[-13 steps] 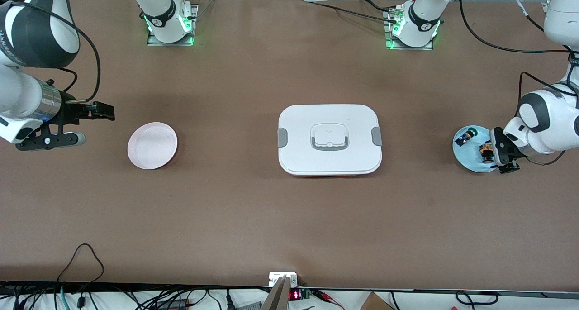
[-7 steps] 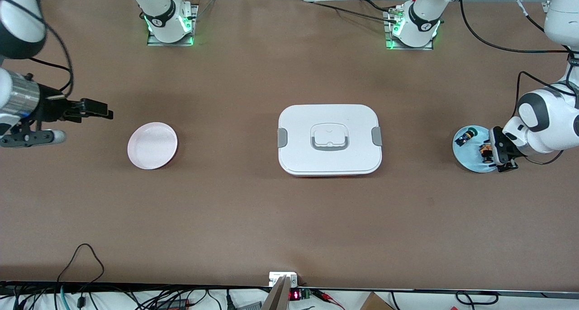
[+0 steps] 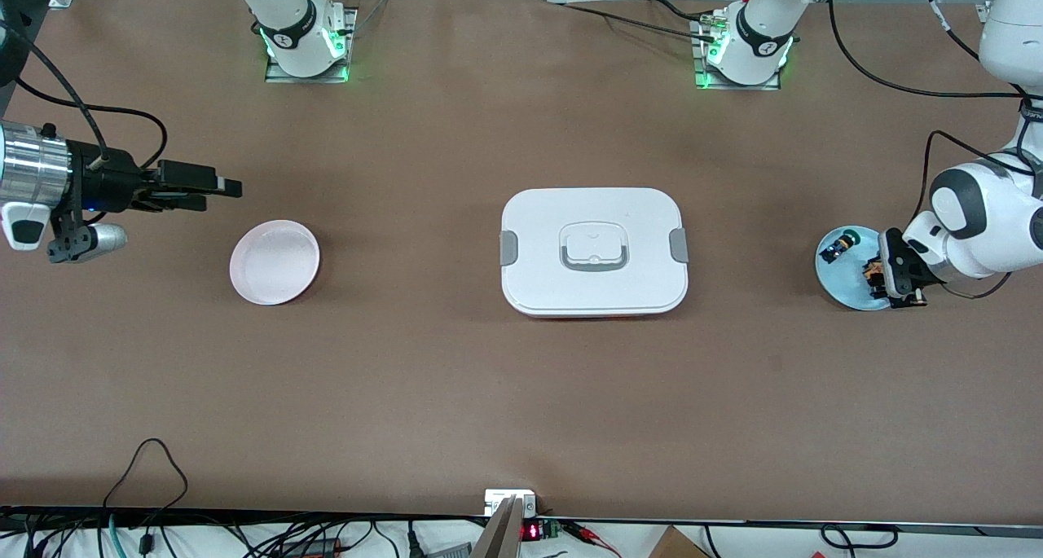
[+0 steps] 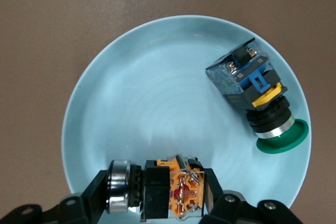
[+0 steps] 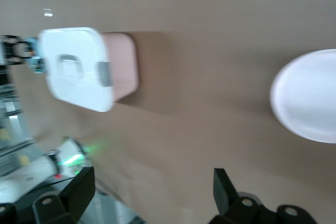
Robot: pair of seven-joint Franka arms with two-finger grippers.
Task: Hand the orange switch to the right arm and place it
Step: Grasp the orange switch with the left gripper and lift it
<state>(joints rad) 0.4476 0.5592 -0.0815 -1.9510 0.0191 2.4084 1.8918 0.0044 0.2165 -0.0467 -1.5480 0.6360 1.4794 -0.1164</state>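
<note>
The orange switch (image 4: 176, 192) lies on its side in a light blue plate (image 4: 157, 93) at the left arm's end of the table. My left gripper (image 4: 157, 190) is closing on it, one finger at the silver-ringed cap end and the other at the orange body end. In the front view, the left gripper (image 3: 888, 279) is low over the blue plate (image 3: 839, 285) and mostly covers the orange switch (image 3: 873, 271). My right gripper (image 3: 218, 193) hangs open and empty over the table at the right arm's end, beside a pink plate (image 3: 275, 262). The right gripper (image 5: 153, 187) holds nothing.
A blue-and-black switch with a green cap (image 4: 252, 87) lies in the same blue plate, apart from the orange one. A white lidded box (image 3: 593, 251) with a grey handle stands mid-table. The box (image 5: 76, 69) and pink plate (image 5: 310, 95) also show in the right wrist view.
My left gripper has started closing from open onto the orange switch. The right arm has swung, raising and stretching its gripper toward the middle of the table.
</note>
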